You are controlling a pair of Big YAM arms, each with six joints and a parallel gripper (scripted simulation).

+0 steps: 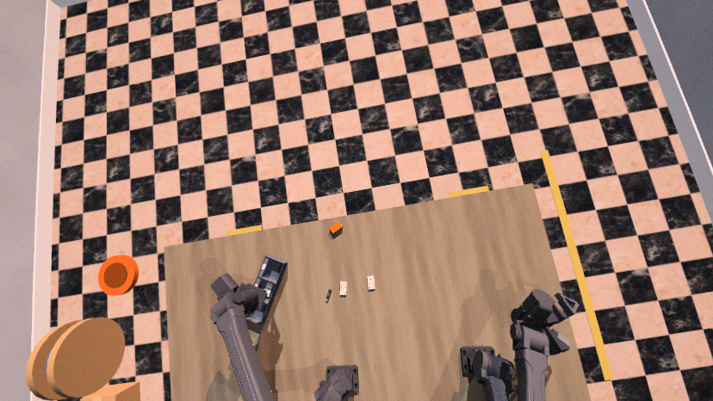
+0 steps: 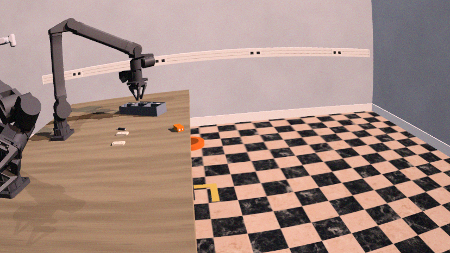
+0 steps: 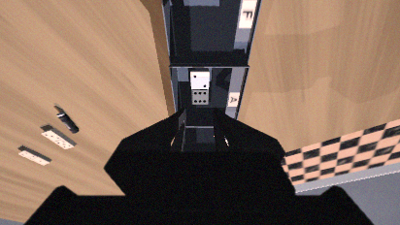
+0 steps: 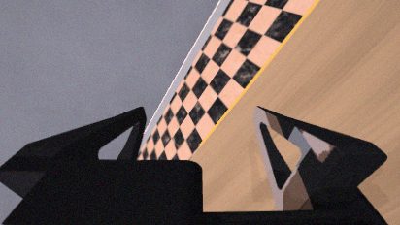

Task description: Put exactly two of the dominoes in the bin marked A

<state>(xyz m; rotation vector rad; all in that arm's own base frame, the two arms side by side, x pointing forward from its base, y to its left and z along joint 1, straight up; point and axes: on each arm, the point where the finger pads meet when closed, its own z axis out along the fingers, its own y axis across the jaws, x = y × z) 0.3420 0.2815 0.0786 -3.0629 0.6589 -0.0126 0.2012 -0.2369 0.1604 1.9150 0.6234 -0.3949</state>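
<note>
A dark grey bin (image 1: 281, 269) (image 2: 141, 110) (image 3: 209, 66) with several compartments stands at the table's far left. One white domino (image 3: 199, 87) lies flat in the compartment marked A (image 3: 234, 100). My left gripper (image 3: 199, 112) (image 2: 137, 93) (image 1: 257, 299) hangs a little above that compartment, fingers slightly apart with nothing between them. Two more white dominoes (image 1: 343, 287) (image 1: 370, 282) (image 2: 122, 133) (image 2: 118, 143) (image 3: 57, 137) (image 3: 34, 154) lie flat on the table's middle. My right gripper (image 4: 199, 112) (image 1: 560, 302) is wide open and empty near the table's right edge.
A small black stick (image 1: 327, 295) (image 2: 121, 128) (image 3: 66, 119) lies beside the dominoes. An orange block (image 1: 335, 228) (image 2: 178, 127) sits near the table's far edge. The compartment marked F (image 3: 248, 13) adjoins A. An orange ring (image 1: 118, 274) (image 2: 197, 143) lies on the floor.
</note>
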